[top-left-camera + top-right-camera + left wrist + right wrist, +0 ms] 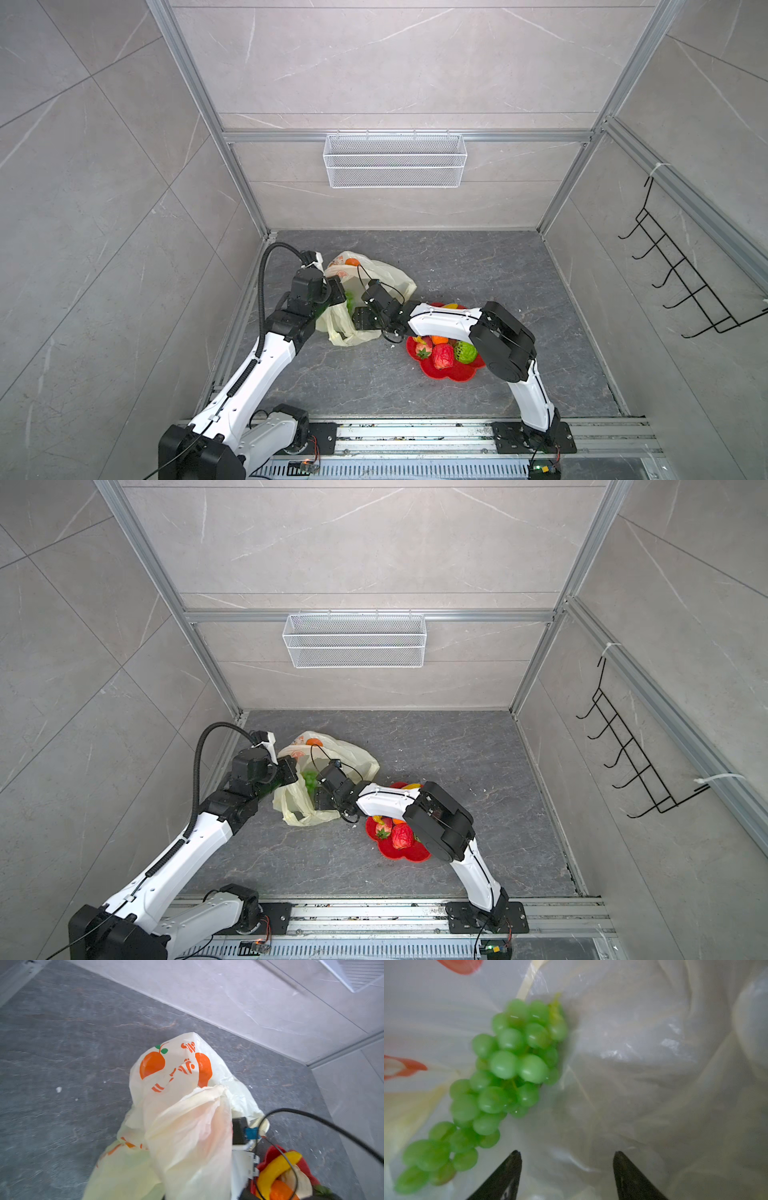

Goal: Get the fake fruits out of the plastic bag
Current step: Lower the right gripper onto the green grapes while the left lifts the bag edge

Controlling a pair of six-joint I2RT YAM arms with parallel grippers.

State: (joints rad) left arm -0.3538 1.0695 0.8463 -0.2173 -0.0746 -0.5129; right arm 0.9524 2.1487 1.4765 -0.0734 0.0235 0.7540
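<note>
Green grapes are lying beside the open right jaws, which may be nipping the plastic bag instead. Left jaws are holding it open.

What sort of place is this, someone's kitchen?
Likely a robot test booth, not a real room: stone-look panels set in a bare aluminium frame, a mesh basket and hook rack hung on it, and robot arms, left and right, bolted to a metal rail.

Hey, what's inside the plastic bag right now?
Green grapes lie inside the plastic bag, ahead of the open right gripper. Crumpled folds hide anything deeper.
</note>
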